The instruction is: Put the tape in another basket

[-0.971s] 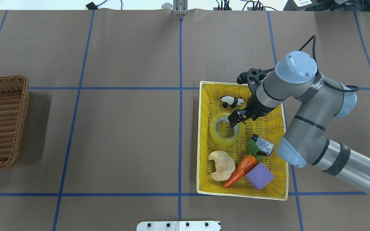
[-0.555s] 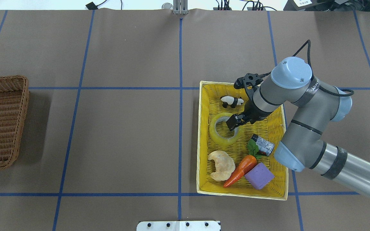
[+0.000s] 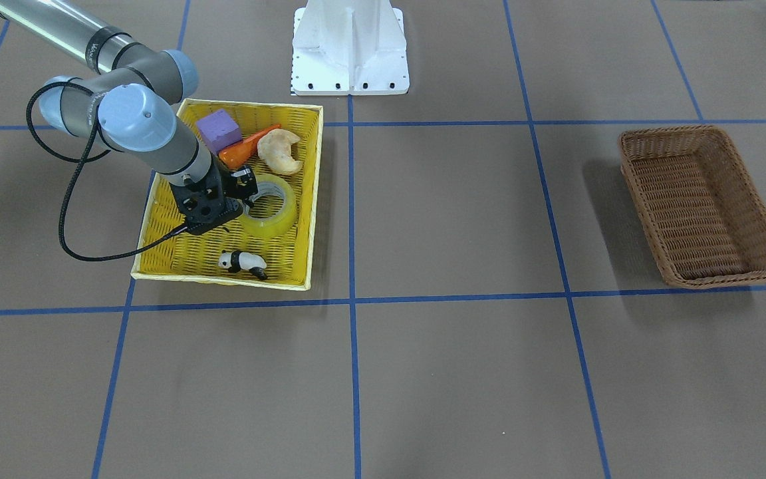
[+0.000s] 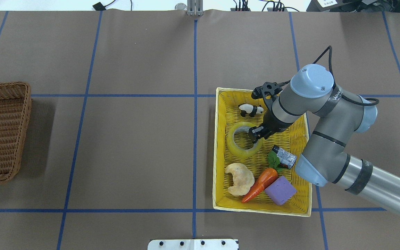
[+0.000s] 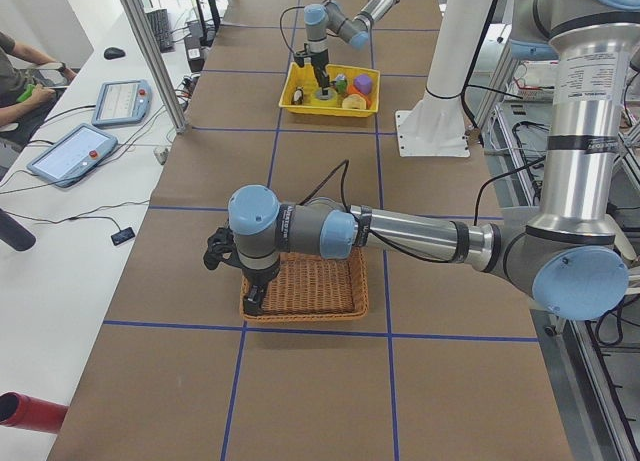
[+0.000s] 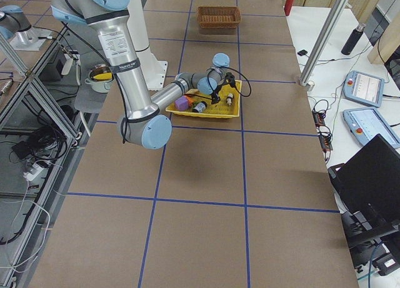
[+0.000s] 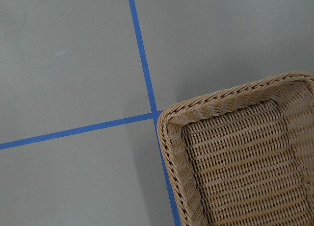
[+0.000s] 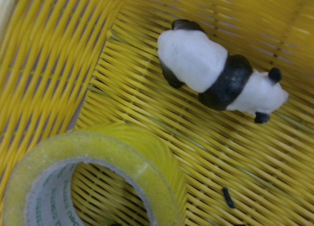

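The tape is a yellowish translucent roll lying flat in the yellow tray-basket. It also shows in the front view and close up in the right wrist view. My right gripper points down at the roll's right-hand wall, with its jaws slightly apart around it, so it looks open. The brown wicker basket sits at the far left, with nothing in it. My left gripper hangs over that basket's corner. I cannot tell whether it is open or shut.
The yellow tray also holds a panda figure, a croissant, a carrot, a purple block and a small silver-blue cylinder. The white robot base stands at the table's near edge.
My right gripper has come down and slightly nearer onto the tape's right-hand wall, and the right arm's elbow has shifted left. The tape and the other objects have not moved.
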Controlling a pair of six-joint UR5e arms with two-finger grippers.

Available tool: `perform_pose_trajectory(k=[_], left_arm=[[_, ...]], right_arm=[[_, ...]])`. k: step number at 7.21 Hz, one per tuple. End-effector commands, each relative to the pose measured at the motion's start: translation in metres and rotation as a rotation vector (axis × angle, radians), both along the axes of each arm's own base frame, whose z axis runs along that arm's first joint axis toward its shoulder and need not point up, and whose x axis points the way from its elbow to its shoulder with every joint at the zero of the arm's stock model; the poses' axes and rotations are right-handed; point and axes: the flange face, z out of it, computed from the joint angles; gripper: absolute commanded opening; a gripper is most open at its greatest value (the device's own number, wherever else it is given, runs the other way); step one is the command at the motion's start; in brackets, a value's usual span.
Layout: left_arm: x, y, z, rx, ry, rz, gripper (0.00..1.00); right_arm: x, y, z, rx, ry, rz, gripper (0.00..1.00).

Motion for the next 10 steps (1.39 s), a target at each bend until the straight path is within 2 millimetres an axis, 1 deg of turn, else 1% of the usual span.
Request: perform_pose_trajectory(k=[1, 2, 3, 4, 5, 6, 7, 8, 9, 10], left_arm=[[0.0, 0.001, -0.001, 0.001, 0.001, 0.0, 0.98], [-0.001, 0.001, -0.002, 0.003, 0.001, -0.002, 0.98], [0.0, 0.001, -0.004, 0.006, 0.001, 0.0, 0.99], [0.001, 0.001, -0.006, 0.009, 0.011, 0.001, 0.99], [0.006, 0.002, -0.012, 0.009, 0.093, 0.01, 0.99], [0.01, 0.002, -0.019, 0.012, 0.173, 0.021, 0.99], [0.013, 0.003, -0.023, 0.011, 0.228, 0.027, 0.99], [0.016, 0.003, -0.028, 0.016, 0.265, 0.035, 0.99], [0.019, -0.001, -0.04, 0.057, 0.318, 0.05, 0.99], [0.025, -0.002, -0.051, 0.068, 0.367, 0.041, 0.99]], right_arm=[[0.001, 0.0, -0.001, -0.012, 0.003, 0.006, 0.0], [0.015, -0.01, -0.007, -0.021, -0.018, 0.016, 0.0], [0.052, -0.031, -0.02, -0.071, -0.084, 0.012, 0.0], [0.084, -0.048, -0.027, -0.121, -0.134, 0.011, 0.0], [0.093, -0.052, -0.032, -0.196, -0.149, 0.039, 0.0], [0.088, -0.053, -0.053, -0.251, -0.174, 0.06, 0.0], [0.086, -0.049, -0.067, -0.297, -0.204, 0.036, 0.0], [0.088, -0.044, -0.074, -0.278, -0.254, -0.004, 0.0], [0.086, -0.04, -0.077, -0.264, -0.281, -0.032, 0.0], [0.079, -0.03, -0.083, -0.211, -0.328, -0.065, 0.0]])
